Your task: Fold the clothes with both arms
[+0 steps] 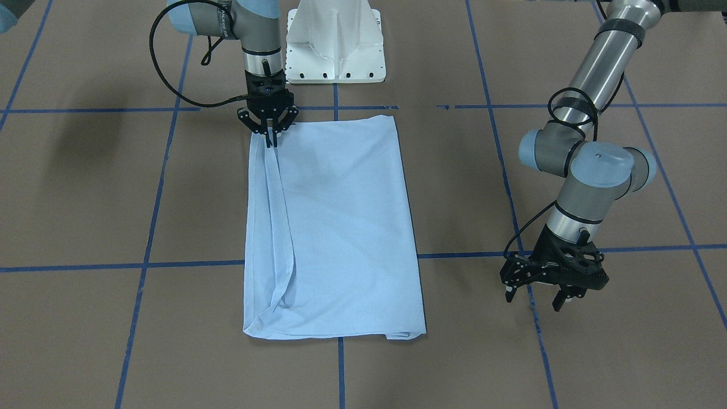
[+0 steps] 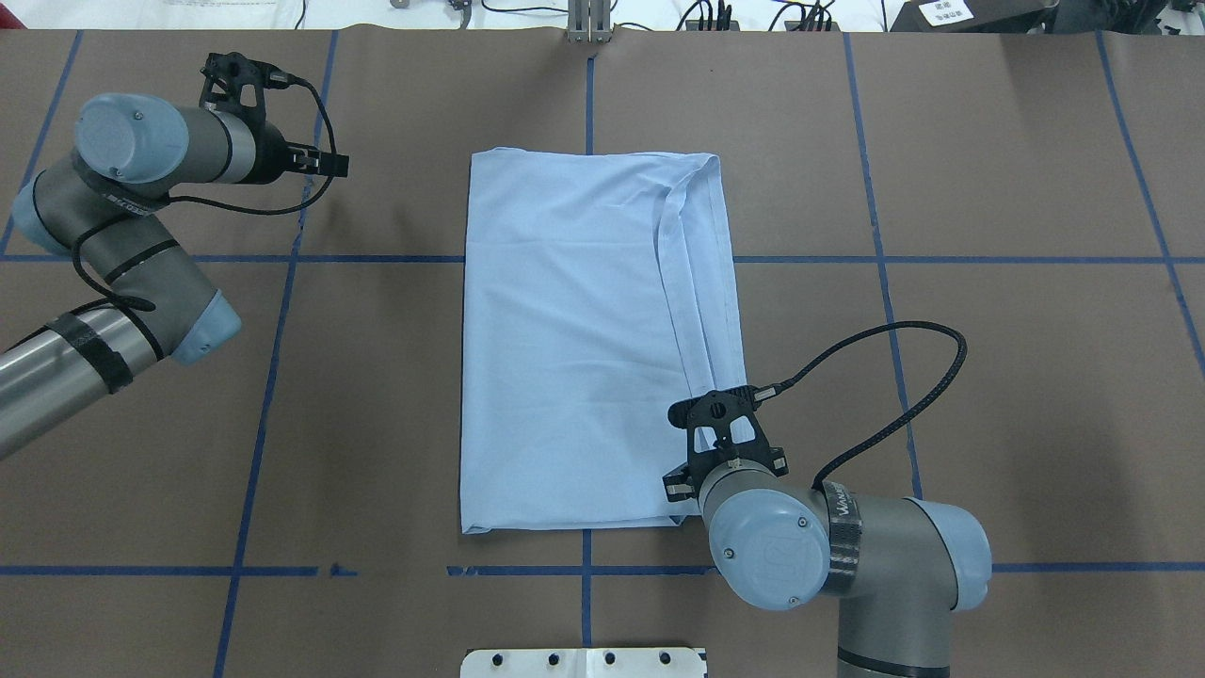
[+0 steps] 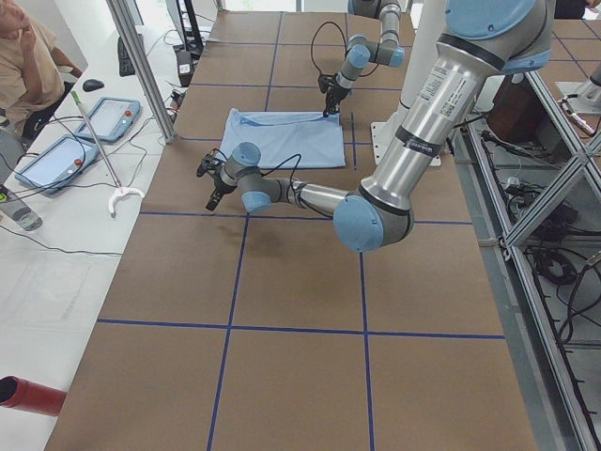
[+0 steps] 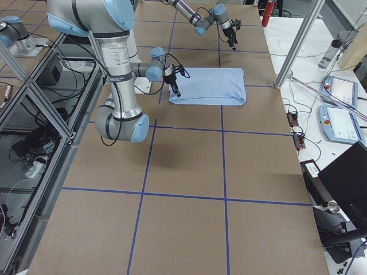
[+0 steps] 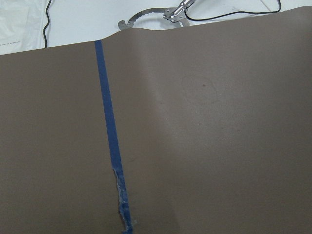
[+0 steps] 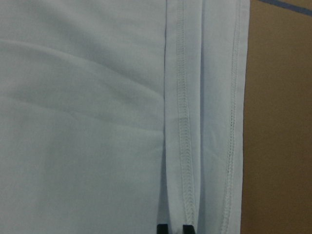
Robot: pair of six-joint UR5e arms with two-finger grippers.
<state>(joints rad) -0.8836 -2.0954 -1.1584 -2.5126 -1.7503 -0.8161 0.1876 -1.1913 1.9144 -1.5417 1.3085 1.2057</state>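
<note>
Brown table [image 1: 85,199]: right tool [image 1: 271,140] part open at folded T-shirt [image 1: 346,227]; left tool [image 1: 535,301] spread.

table [image 2: 1036,424]: brown, blue tape grid [image 2: 1036,260] | on it: folded light blue T-shirt [image 2: 574,348]

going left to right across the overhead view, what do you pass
left arm → left gripper → T-shirt → right arm. The right gripper sits over the T-shirt's right edge, so it is left out of the order.
</note>
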